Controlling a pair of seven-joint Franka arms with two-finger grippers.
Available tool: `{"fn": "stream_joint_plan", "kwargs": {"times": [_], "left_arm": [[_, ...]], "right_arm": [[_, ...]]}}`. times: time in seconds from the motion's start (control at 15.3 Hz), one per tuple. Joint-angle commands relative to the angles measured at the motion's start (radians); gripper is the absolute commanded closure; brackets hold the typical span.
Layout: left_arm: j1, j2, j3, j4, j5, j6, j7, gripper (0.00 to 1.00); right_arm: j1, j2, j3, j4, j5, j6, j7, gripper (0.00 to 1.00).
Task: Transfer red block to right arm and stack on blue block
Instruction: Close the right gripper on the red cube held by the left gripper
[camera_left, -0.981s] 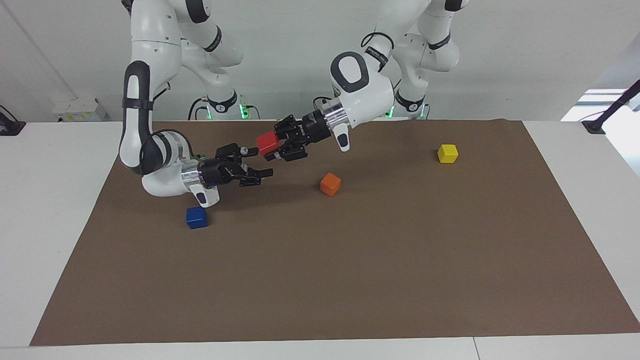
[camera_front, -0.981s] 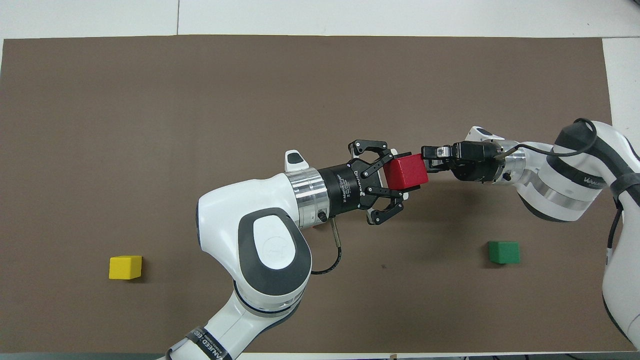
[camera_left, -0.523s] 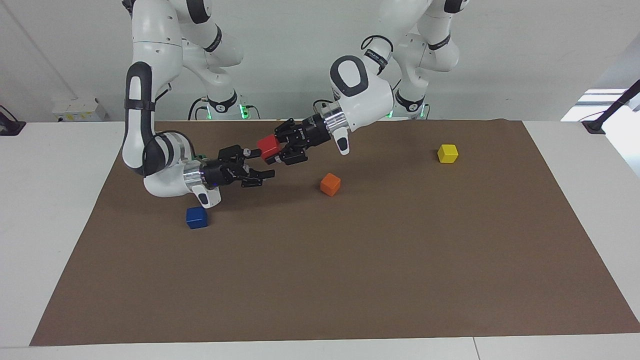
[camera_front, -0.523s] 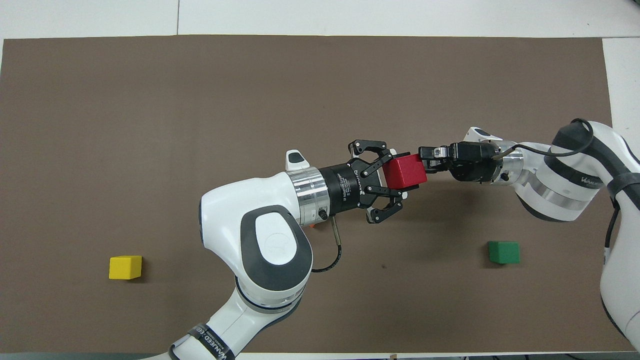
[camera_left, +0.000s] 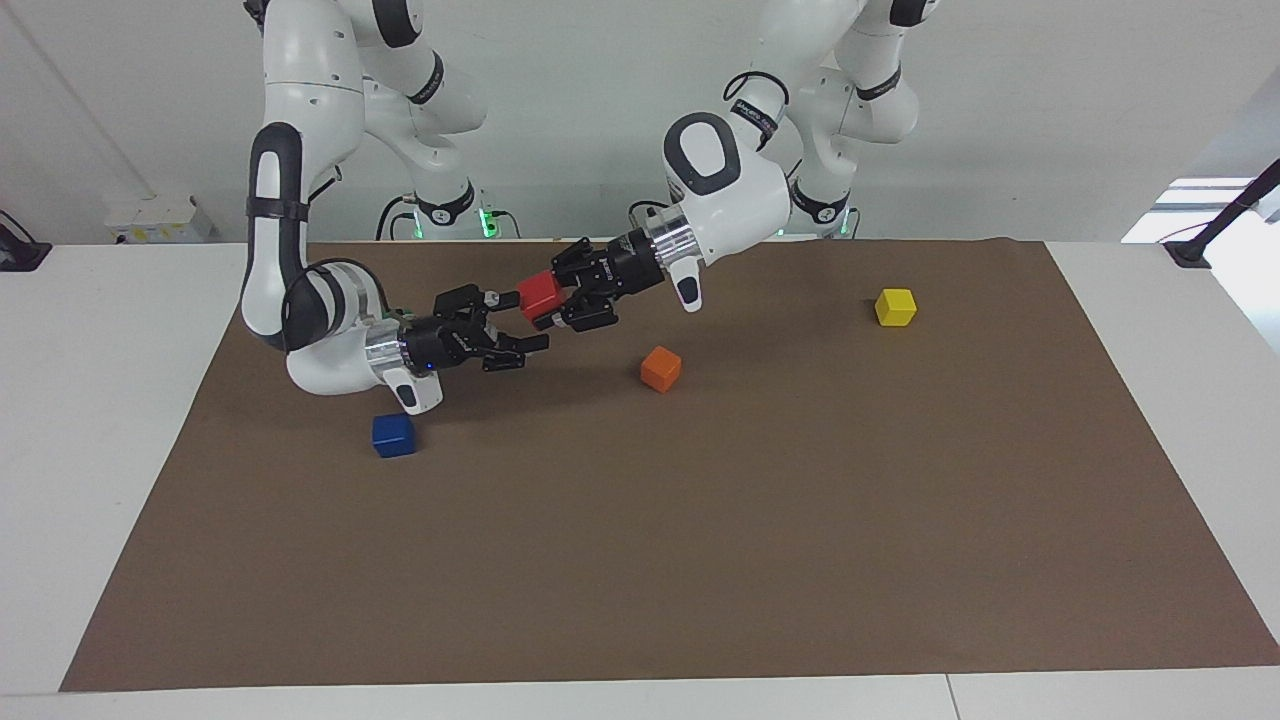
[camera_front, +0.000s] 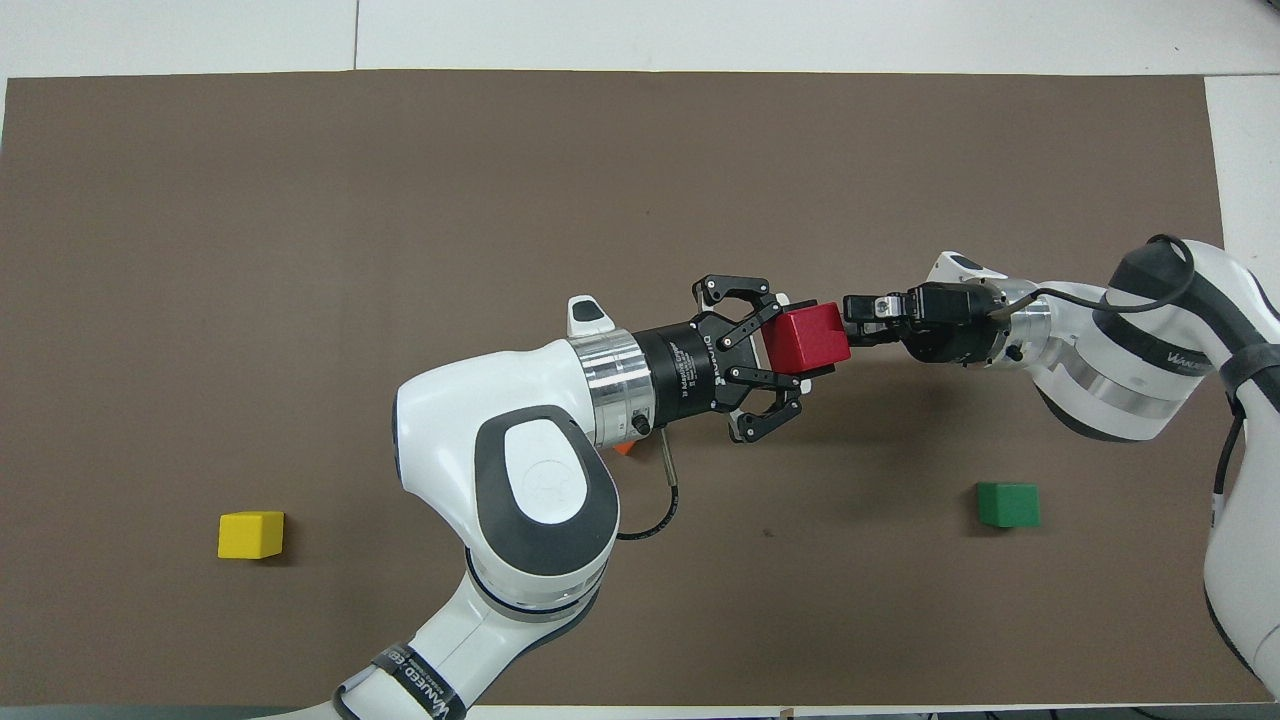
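L gripper (camera_left: 548, 303) clamped on red block (camera_left: 540, 291), airborne over mat (camera_left: 700, 520). R gripper (camera_left: 515, 330) fingers apart, just beside block.

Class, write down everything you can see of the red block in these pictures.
The red block is a small bright red cube with plain, matt faces. It is off the table, slightly tilted, over the brown mat between the two arms. The left gripper is shut on it, fingers pressing opposite faces. The open right gripper is level with it, one fingertip right at the block; contact cannot be told.
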Motion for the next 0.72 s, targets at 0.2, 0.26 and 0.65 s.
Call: {"fn": "stream_joint_plan", "kwargs": {"times": [0.2, 0.26, 0.65], "left_arm": [[0.009, 0.009, 0.001, 0.014, -0.018, -0.025, 0.020, 1.00], [0.009, 0.009, 0.001, 0.014, -0.018, -0.025, 0.020, 1.00], [0.009, 0.009, 0.001, 0.014, -0.018, -0.025, 0.020, 1.00]], "right_arm": [[-0.028, 0.004, 0.001, 0.007, -0.058, -0.057, 0.016, 0.00], [-0.026, 0.004, 0.001, 0.007, -0.059, -0.057, 0.015, 0.00], [-0.008, 0.004, 0.004, 0.007, -0.050, -0.031, 0.015, 0.00]]}}
